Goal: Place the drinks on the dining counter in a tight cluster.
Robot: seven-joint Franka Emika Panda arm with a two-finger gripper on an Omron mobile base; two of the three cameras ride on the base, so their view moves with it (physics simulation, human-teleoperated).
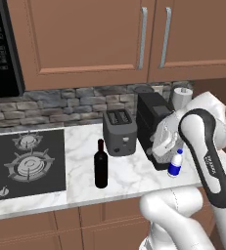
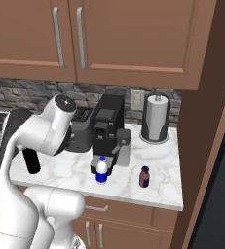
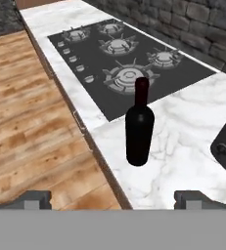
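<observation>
Beside the white bottle [image 2: 102,170] (right base view): reddish-brown bottle [image 2: 144,176].

Black wine bottle [image 1: 101,166], blue-labelled white bottle [image 2: 102,171], reddish-brown bottle [image 2: 144,177], grey-veined white marble counter [image 2: 148,168].

White lettering runs along the dark band of the robot arm [image 1: 210,163], too small to make out. The white bottle's [image 2: 102,171] blue label shows no legible words.
</observation>
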